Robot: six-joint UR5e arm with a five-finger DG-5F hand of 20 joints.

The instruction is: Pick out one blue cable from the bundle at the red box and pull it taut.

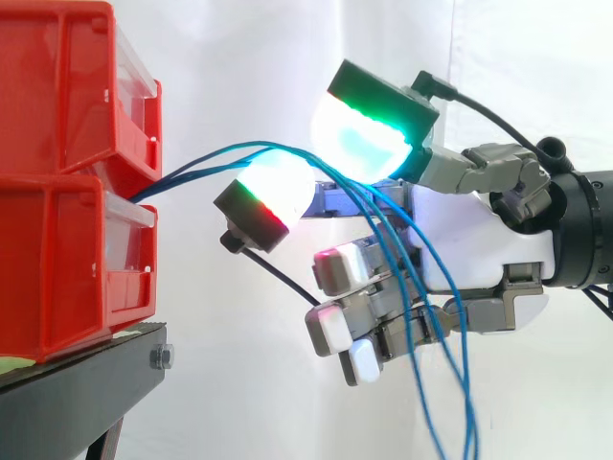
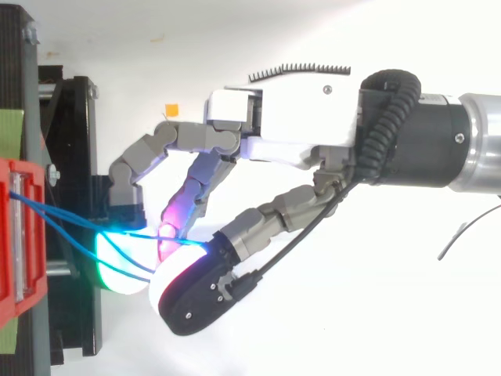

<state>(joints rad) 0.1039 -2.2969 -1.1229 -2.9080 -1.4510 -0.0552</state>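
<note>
Two or three thin blue cables (image 1: 206, 159) come out between the two stacked red boxes (image 1: 67, 105) at the left and arc to my hand (image 1: 469, 240). They run between a large green-glowing fingertip pad (image 1: 369, 134) above and a red-and-green-glowing pad (image 1: 273, 187) below, then cross the palm and hang down at the lower right. From above, the cables (image 2: 63, 215) leave the red box (image 2: 12, 235) and end between the same two pads, which close on them. The remaining fingers are curled below the cables.
The red boxes rest on a black stand (image 1: 86, 383) whose frame (image 2: 78, 157) lies just behind the fingertips. A white curtain backs the scene. The arm enters from the right.
</note>
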